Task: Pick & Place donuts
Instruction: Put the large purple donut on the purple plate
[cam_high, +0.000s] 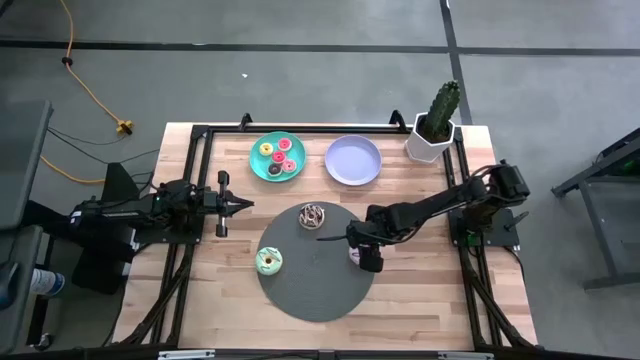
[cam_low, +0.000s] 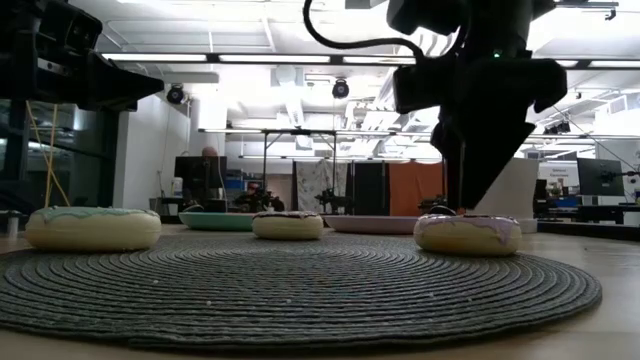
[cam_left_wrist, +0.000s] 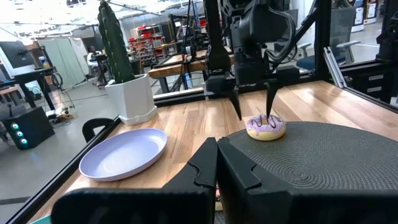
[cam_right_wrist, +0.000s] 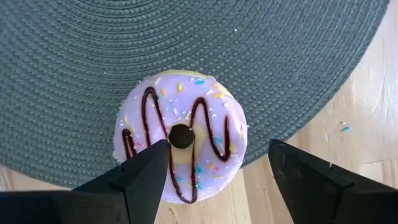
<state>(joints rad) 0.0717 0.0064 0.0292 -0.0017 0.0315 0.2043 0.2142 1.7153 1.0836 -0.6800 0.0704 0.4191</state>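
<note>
Donuts are spread over the table in the high view: five small pink, red, yellow and brown toy rings (cam_high: 277, 157) lie on the round teal plate (cam_high: 258, 166) at about twelve o'clock from the big dark grey woven disc (cam_high: 316, 285), beside an empty lilac plate (cam_high: 353, 160). On the disc, a chocolate-sprinkled donut (cam_high: 314, 215) sits near twelve o'clock, a green-iced donut (cam_high: 269, 261) near nine, and a lilac-iced donut (cam_high: 355, 256) at the three o'clock rim, mostly hidden under the right gripper (cam_high: 362, 252). The left gripper (cam_high: 238, 204) waits off the disc toward ten o'clock, above bare wood. A potted cactus (cam_high: 439, 118) stands at the far right corner.

In the low view, the right arm hangs directly over the lilac-iced donut (cam_low: 467, 233), its dark tip reaching down to it; the green-iced donut (cam_low: 92, 227) and the sprinkled one (cam_low: 287, 224) rest flat on the mat.

From the left wrist view, the left gripper's fingers (cam_left_wrist: 205, 168) meet, clenched on nothing. Farther off, the right gripper (cam_left_wrist: 254, 112) stands vertical with fingers spread, one over the donut (cam_left_wrist: 265, 127) and the other off to its side.

The right wrist view shows the fingers (cam_right_wrist: 146, 174) released and parted, one over and one beside the lilac donut (cam_right_wrist: 181, 135), which overhangs the disc's edge onto wood. Judging by this stance, a top-down grasp is being lined up.
</note>
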